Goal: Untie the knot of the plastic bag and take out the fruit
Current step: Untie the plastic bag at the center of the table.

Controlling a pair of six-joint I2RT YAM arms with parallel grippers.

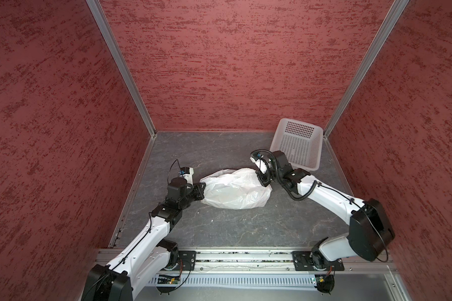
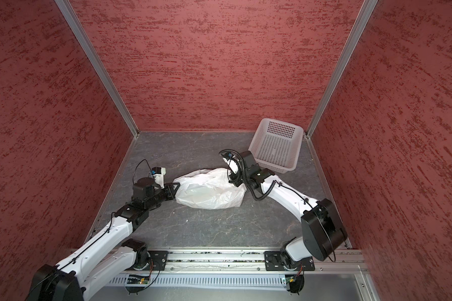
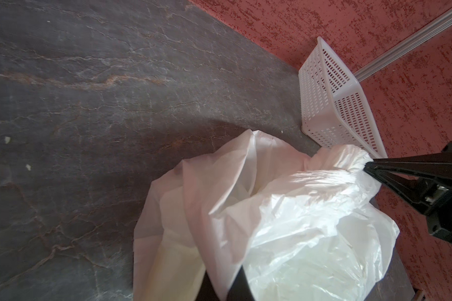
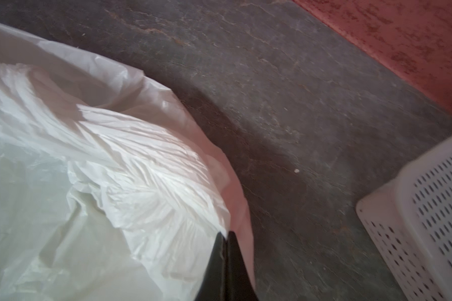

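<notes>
Left fingers (image 3: 239, 286) pinching plastic bag (image 1: 235, 190) edge, right fingers (image 4: 226, 250) pinching opposite edge; open table (image 1: 232, 229) in front, basket (image 1: 302, 122) behind

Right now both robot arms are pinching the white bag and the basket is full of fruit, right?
Not quite. Both top views show the basket holding no fruit. The rest is right: the left fingers and the right fingers both pinch the plastic bag.
</notes>
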